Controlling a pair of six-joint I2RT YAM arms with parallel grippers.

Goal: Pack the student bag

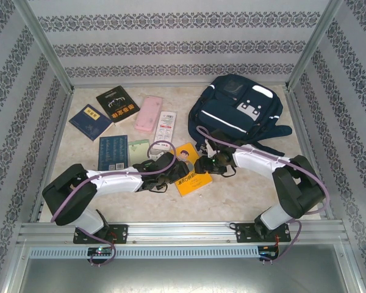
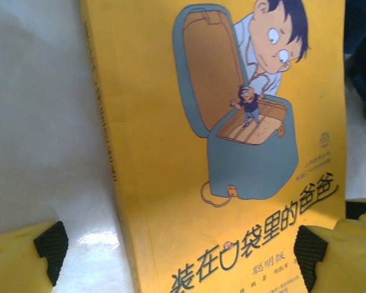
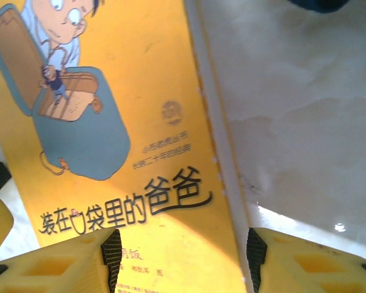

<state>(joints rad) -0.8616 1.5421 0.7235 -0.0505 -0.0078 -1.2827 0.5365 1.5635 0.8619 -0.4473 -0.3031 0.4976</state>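
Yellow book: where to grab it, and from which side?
Probably its long white page edge, from above. The yellow book lies flat on the table, so only an edge offers purchase; the open right gripper sits over that one.

1. The overhead view is brightly and evenly lit; only soft shadows are cast on the pale marbled table top [image 1: 244, 195].
2. Detail is lost in the large dark navy fabric backpack [image 1: 241, 110].
3. In both wrist views, glare is seen beside the glossy yellow paperback book [image 2: 171, 183], and focus seems slightly soft.
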